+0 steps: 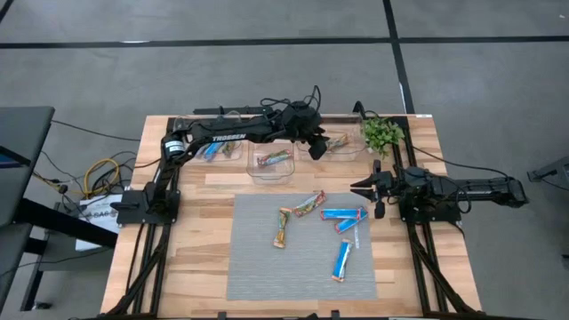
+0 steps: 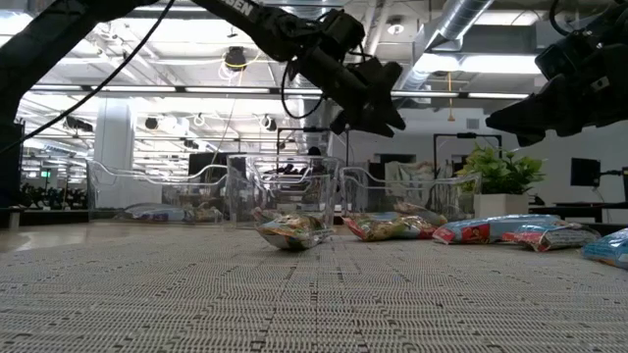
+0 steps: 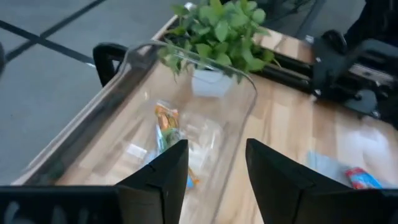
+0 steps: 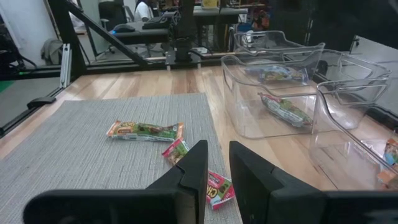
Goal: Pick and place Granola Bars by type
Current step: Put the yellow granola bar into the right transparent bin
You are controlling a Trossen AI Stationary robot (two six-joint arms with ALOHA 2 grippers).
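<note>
Bars point(image 1: 340, 260): five on the mat point(image 1: 258, 267), more in three bins point(image 1: 270, 170); left jaws spread, right nearly together.

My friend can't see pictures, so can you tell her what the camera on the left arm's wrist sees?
The left gripper, its two dark fingers apart and empty, hangs over a clear plastic bin with one orange-and-green granola bar lying inside. A leafy green plant in a white pot stands just past the bin on the wooden table.
</note>
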